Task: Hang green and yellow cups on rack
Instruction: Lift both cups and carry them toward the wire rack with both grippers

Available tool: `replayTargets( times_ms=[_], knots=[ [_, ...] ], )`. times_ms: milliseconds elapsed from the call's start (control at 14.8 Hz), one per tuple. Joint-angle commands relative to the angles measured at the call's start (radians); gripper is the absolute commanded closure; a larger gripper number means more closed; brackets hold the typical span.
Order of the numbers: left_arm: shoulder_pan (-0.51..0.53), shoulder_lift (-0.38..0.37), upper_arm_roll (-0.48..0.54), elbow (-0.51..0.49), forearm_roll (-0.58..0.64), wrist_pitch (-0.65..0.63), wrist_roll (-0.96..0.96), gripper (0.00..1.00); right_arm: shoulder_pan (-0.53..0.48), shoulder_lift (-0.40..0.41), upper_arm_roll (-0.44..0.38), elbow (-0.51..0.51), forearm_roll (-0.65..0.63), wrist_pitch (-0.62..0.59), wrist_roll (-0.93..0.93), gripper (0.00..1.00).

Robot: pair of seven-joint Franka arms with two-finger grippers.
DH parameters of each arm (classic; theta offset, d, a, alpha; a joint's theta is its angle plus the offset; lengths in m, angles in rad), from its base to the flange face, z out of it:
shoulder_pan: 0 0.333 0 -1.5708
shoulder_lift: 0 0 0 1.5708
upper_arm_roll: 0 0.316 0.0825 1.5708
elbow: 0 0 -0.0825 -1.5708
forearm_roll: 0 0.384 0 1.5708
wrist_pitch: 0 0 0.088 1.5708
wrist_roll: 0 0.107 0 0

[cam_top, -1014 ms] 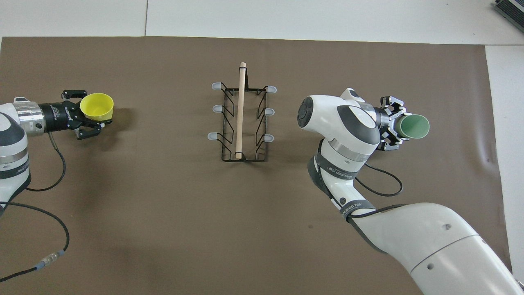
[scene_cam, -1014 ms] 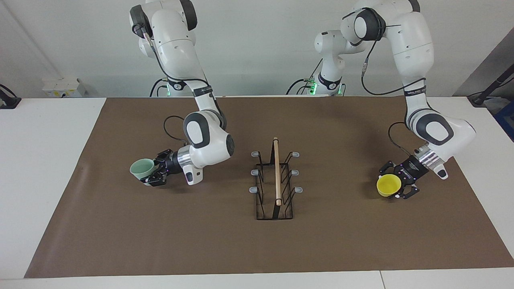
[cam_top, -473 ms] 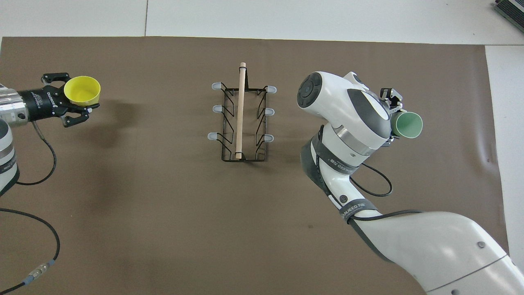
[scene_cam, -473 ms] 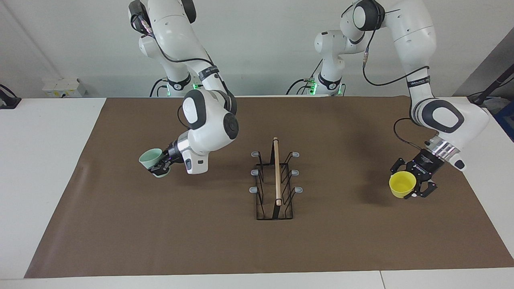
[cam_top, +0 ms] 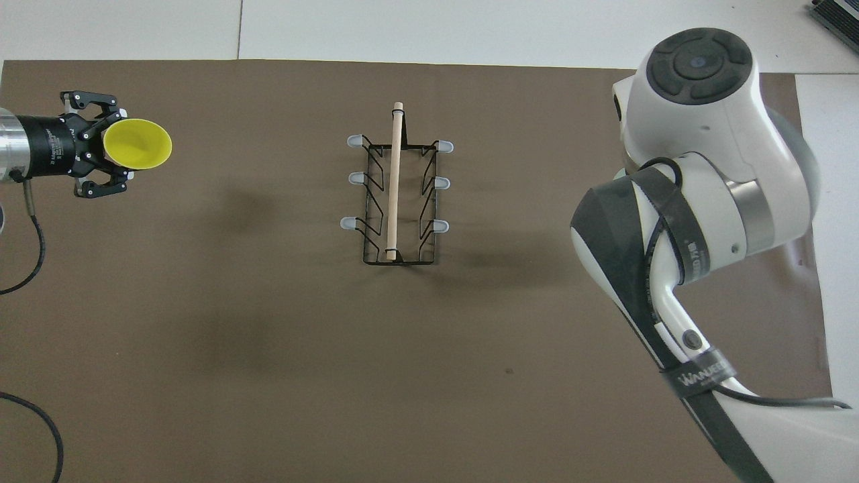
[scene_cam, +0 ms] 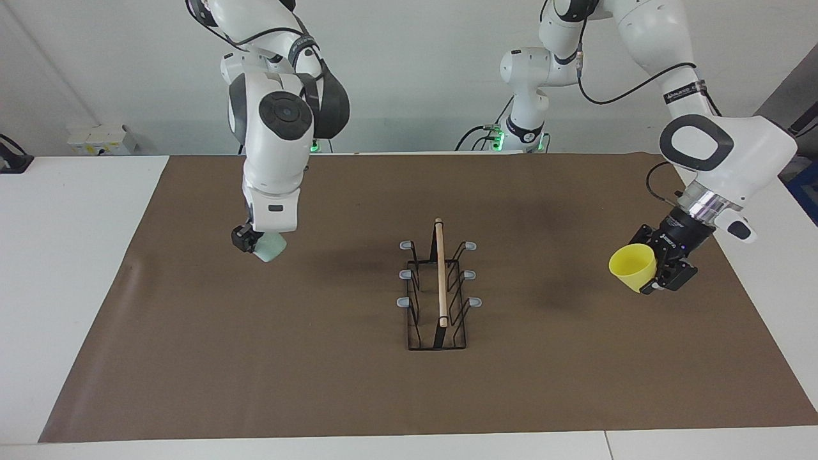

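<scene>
The left arm's pincer (scene_cam: 664, 271), clamped on a small bright yellow tapered plastic cup (scene_cam: 632, 268), hangs in the air over the brown mat toward the left arm's end of the table (scene_cam: 83, 255). The right arm's pincer (scene_cam: 246, 241) is closed on a pale mint green cup of like shape (scene_cam: 271, 247), over the mat toward the right arm's end. Neither cup is on the black thin-wire rack (scene_cam: 438, 291), which stands at the middle of the mat with all six grey-tipped prongs bare, three to each side of its light wooden rod handle (scene_cam: 440, 271).

That rod runs straight away from the robots, so the prongs point out toward the two ends of the table, and each cup lies off the rack's own flank on its carrier's side. The yellow cup's mouth is turned toward the rack, roughly level with the prong row. The two arms look about equally distant from the rack, each well apart from it; the coming move is judged to be a sideways carry inward to bring a cup mouth over a prong tip.

In the overhead view the right arm's bulk covers its pincer and the green cup entirely. In the facing view only the green cup's lower part shows beneath the wrist, and which way its mouth faces cannot be made out.
</scene>
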Motion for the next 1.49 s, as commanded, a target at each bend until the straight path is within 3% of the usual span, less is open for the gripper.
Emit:
replayTargets(
  times_ms=[0, 203, 473, 676, 879, 1014, 1285, 1420],
  knots=[
    [-0.013, -0.049, -0.082, -0.014, 0.221, 0.016, -0.126, 1.00, -0.026, -0.037, 0.007, -0.008, 0.114, 0.019, 0.049, 1.00],
    [-0.013, -0.073, -0.221, -0.022, 0.487, 0.004, -0.223, 1.00, -0.063, -0.081, 0.007, -0.011, 0.327, 0.083, 0.162, 1.00],
    [-0.013, -0.073, -0.384, -0.031, 0.869, 0.021, -0.474, 1.00, -0.104, -0.103, 0.007, -0.023, 0.552, 0.209, 0.168, 1.00],
    [-0.015, -0.084, -0.477, -0.062, 1.091, 0.026, -0.620, 1.00, -0.127, -0.123, 0.007, -0.062, 0.735, 0.307, 0.162, 1.00],
    [-0.015, -0.124, -0.548, -0.138, 1.309, 0.035, -0.744, 1.00, -0.114, -0.190, 0.008, -0.205, 0.928, 0.529, 0.112, 1.00],
    [-0.015, -0.156, -0.589, -0.199, 1.447, 0.036, -0.801, 1.00, -0.111, -0.238, 0.010, -0.306, 1.074, 0.611, 0.014, 1.00],
    [-0.015, -0.187, -0.639, -0.275, 1.708, 0.067, -1.006, 1.00, -0.097, -0.357, 0.012, -0.551, 1.527, 0.776, -0.363, 1.00],
    [-0.015, -0.193, -0.668, -0.306, 1.759, 0.055, -1.036, 1.00, -0.063, -0.403, 0.012, -0.631, 1.735, 0.845, -0.537, 1.00]
  ],
)
